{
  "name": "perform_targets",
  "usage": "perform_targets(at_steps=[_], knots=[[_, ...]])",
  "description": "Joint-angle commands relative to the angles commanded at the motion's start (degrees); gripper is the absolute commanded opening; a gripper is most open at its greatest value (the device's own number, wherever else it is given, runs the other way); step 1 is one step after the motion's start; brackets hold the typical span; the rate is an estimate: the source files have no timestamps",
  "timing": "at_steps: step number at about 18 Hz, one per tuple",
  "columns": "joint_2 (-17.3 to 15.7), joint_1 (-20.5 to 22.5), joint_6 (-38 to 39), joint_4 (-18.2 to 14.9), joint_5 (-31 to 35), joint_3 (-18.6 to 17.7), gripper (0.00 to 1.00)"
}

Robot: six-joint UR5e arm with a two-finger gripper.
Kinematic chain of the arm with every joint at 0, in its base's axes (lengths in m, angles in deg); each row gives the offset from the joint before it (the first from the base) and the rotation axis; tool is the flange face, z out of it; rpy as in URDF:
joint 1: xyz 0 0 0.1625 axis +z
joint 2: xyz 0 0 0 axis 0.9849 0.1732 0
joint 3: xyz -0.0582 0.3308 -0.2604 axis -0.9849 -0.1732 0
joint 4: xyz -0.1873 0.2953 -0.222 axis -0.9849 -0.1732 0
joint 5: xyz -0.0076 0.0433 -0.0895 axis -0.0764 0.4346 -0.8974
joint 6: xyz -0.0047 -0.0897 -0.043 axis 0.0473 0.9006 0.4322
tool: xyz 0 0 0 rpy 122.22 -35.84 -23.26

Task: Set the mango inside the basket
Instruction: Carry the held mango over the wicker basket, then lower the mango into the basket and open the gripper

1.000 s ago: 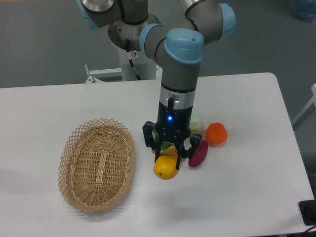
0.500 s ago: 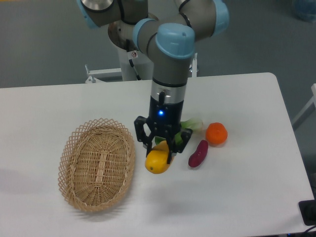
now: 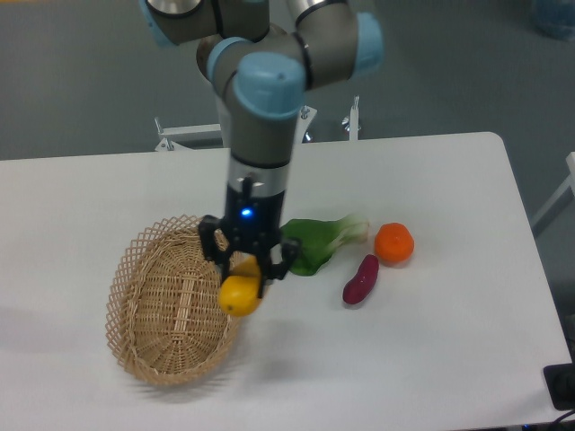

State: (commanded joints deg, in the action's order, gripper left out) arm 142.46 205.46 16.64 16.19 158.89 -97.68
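We see the gripper [image 3: 244, 277] clamped on the mango [image 3: 240, 294], which hangs just below the fingers, over the right rim of the basket [image 3: 144, 269]. The basket's hollow lies to their left. Leafy greens [image 3: 313, 247], a sweet potato [image 3: 360, 279] and a tangerine [image 3: 393, 243] lie right, apart.

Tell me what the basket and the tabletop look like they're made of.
Basket: woven wicker or rattan by the look, light tan, matte; visible strands and an open lattice rim. Table: smooth white surface, probably laminate or painted board; faint sheen, no grain visible, so the core material can't be told.
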Motion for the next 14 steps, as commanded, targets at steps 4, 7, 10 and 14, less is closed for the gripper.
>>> perform_targets(at_steps=[4, 7, 10, 14], knots=[[3.34, -3.88, 0.53, 0.09, 2.65, -0.35, 0.57], [4.92, -5.73, 0.09, 0.09, 3.7, -1.49, 0.57], [6.33, -8.36, -0.26, 0.09, 6.43, -1.76, 0.57], [7.21, -8.98, -0.35, 0.09, 7.4, -1.76, 0.57]])
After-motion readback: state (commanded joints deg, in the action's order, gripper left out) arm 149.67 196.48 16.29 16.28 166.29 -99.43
